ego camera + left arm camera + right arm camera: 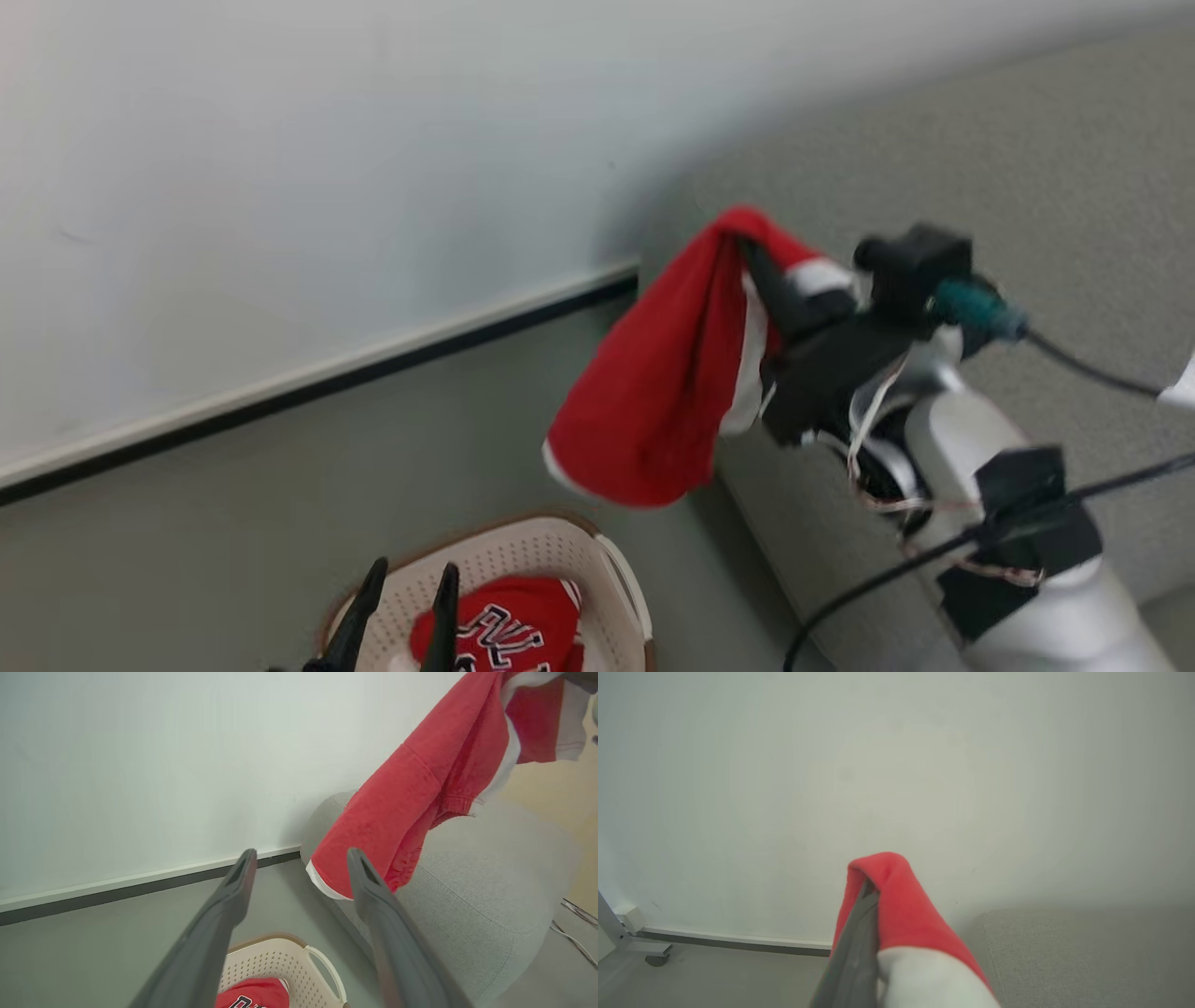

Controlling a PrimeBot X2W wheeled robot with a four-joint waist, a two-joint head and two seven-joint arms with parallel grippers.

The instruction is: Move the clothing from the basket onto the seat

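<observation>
- Pinched tight in the right tool: bright red sports jersey fabric with white trim, hanging in the air by the rounded edge of the large light grey upholstered seat.
- Spread wide and empty: left tool, above the cream-white perforated plastic basket on the grey floor.
- Inside that basket: more red jersey fabric with black-and-white letters.

1. Bright red jersey cloth with white trim: matt, soft knit.
2. Cream-white perforated plastic laundry basket, at 6 o'clock in the head view: smooth, slight sheen.
3. Light grey upholstered sofa block: coarse woven fabric, matt.
4. Long dark grey fingers of the left gripper: smooth, matt.
</observation>
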